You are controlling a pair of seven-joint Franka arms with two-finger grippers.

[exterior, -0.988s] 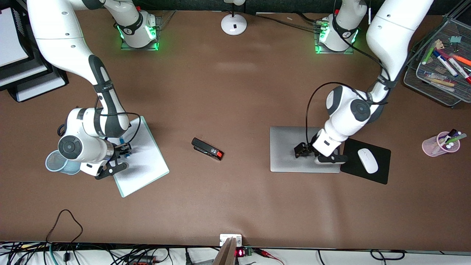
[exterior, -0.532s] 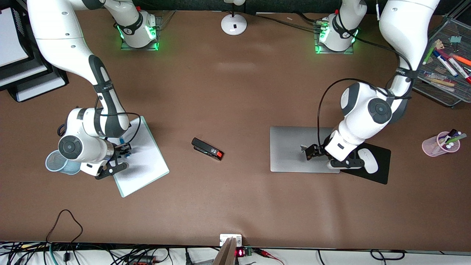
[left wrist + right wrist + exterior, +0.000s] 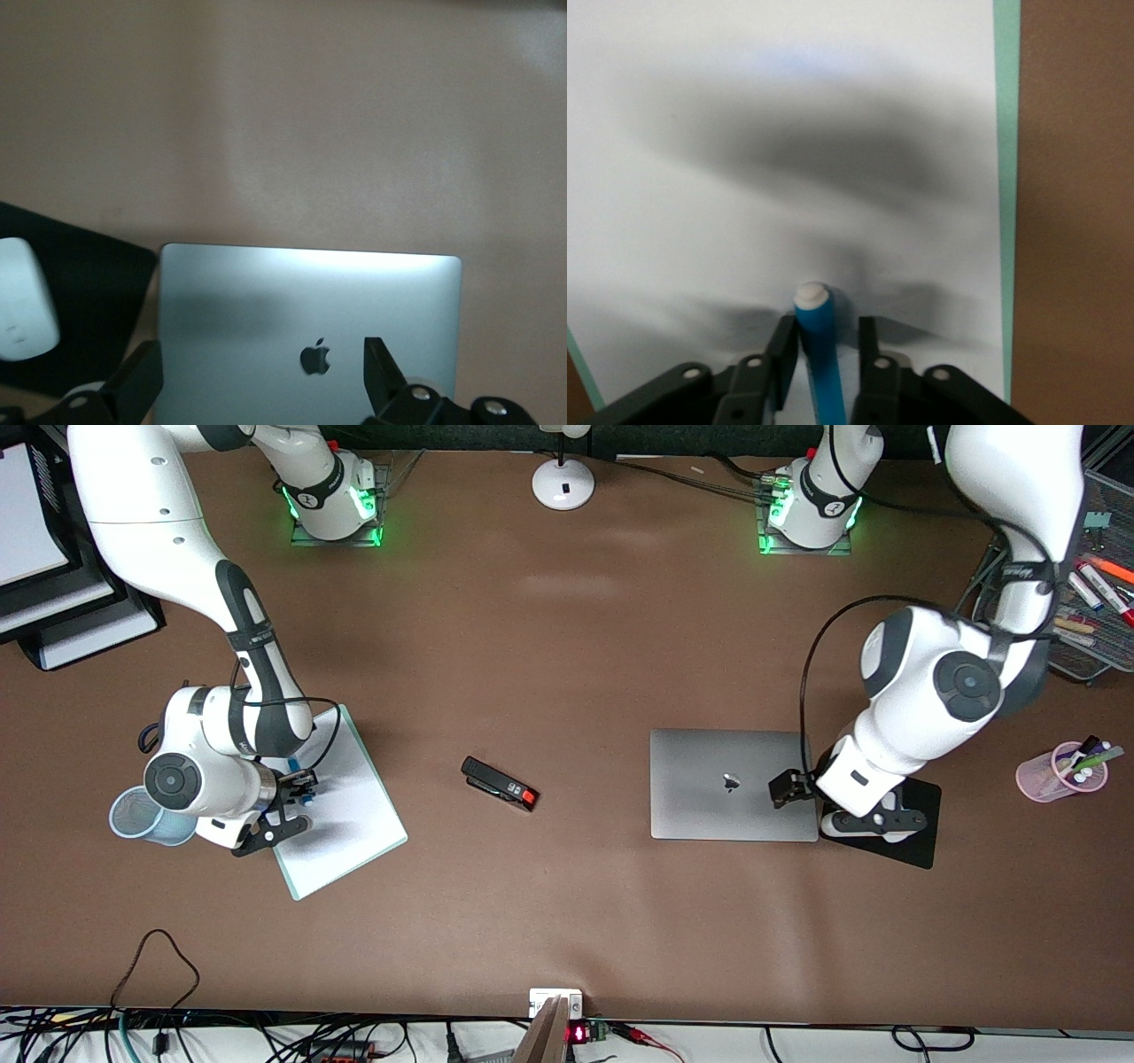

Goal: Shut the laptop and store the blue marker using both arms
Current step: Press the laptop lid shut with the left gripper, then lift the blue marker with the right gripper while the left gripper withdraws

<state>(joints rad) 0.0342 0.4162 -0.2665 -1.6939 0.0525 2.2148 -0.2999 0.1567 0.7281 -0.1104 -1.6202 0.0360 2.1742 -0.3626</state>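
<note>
The silver laptop (image 3: pixel 709 779) lies closed and flat, its dark logo up, also seen in the left wrist view (image 3: pixel 310 301). My left gripper (image 3: pixel 784 788) hangs open over the lid's edge beside the mouse pad, jaws wide with nothing between them (image 3: pixel 261 350). The blue marker (image 3: pixel 815 345) lies on a white board (image 3: pixel 354 815), white end pointing away from the wrist; only a bit of it (image 3: pixel 293 764) shows in the front view. My right gripper (image 3: pixel 301 786) is down on the board with the marker between its fingers (image 3: pixel 828 326). One finger touches the marker, the other stands a small gap off.
A blue mesh cup (image 3: pixel 133 819) stands beside the right arm's wrist. A black stapler (image 3: pixel 500 782) lies mid-table. The black mouse pad (image 3: pixel 917 841) with a white mouse (image 3: pixel 22 301) adjoins the laptop. A pink pen cup (image 3: pixel 1059 775) and wire tray (image 3: pixel 1090 646) sit at the left arm's end.
The left gripper has slid off the middle of the lid toward the mouse pad, uncovering the logo. The right gripper's fingers have narrowed around the blue marker.
</note>
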